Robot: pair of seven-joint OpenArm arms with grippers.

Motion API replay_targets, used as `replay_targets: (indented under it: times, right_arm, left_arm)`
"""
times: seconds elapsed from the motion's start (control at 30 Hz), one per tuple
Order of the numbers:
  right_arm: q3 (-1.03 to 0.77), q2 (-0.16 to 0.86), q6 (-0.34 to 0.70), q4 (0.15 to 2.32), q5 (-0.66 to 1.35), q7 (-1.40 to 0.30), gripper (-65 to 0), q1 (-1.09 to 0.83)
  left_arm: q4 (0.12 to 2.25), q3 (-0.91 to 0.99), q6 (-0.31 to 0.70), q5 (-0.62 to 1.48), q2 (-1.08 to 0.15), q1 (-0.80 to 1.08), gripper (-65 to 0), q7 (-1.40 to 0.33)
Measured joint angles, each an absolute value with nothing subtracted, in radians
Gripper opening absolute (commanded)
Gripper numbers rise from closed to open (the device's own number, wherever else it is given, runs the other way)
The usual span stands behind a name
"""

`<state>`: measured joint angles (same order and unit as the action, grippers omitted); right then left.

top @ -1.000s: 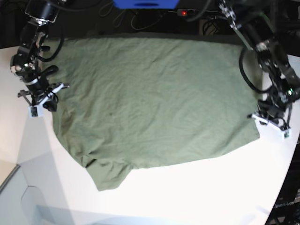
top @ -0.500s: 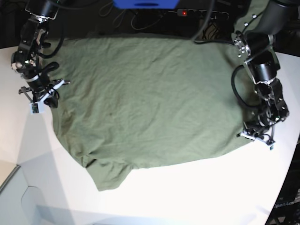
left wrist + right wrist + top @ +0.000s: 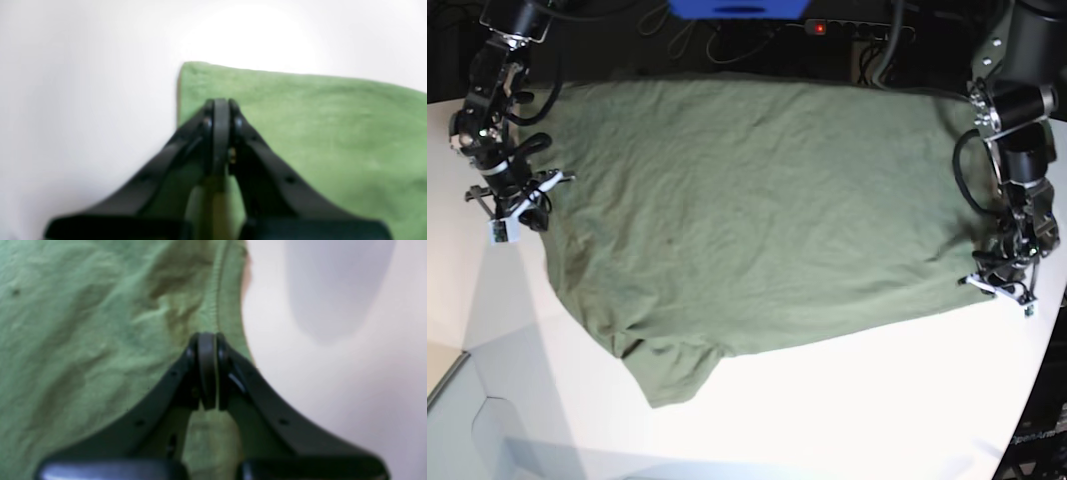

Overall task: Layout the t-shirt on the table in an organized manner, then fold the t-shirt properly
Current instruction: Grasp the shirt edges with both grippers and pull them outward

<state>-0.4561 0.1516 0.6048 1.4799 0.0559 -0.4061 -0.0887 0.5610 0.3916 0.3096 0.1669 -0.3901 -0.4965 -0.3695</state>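
You have one t-shirt (image 3: 747,210), olive green, soft and wrinkled, spread across the middle of one glossy white table (image 3: 857,410). Two arms work it. At the left of the base view, the right gripper (image 3: 522,205) has its jaws closed on the stitched shirt edge. At lower right, the left gripper (image 3: 999,285) pinches a shirt corner, jaws closed.

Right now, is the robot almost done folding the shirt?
Not yet. The shirt is already spread mostly flat on the table, though wrinkly. In hand: the left gripper is shut at a corner and the right gripper is shut at a hemmed edge. No fold shows, so all folding is left.
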Motion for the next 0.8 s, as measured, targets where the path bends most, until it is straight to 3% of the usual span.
replay_targets:
  times: [0.3, 0.4, 0.6, 0.8]
  right_arm:
    - [-0.458, 0.152, 0.605, 1.480, 0.056, -0.403, -65.0, -0.089]
    - [-0.458, 0.152, 0.605, 1.480, 0.056, -0.405, -65.0, -0.089]
    - [-0.453, 0.151, 0.605, 1.479, 0.057, -0.404, -65.0, -0.079]
    - [-0.451, 0.151, 0.604, 1.477, 0.056, -0.406, -65.0, 0.033]
  left_arm:
    - [0.572, 0.376, 0.311, 0.173, -0.395, -0.644, -64.9, -0.384]
    - [0.604, 0.378, 0.311, 0.175, -0.396, -0.648, -64.9, -0.524]
    - [0.980, 0.436, 0.326, 0.185, -0.371, -0.489, -64.9, -0.809]
    - [1.430, 0.628, 0.320, 0.165, -0.233, -0.192, -64.9, -0.961]
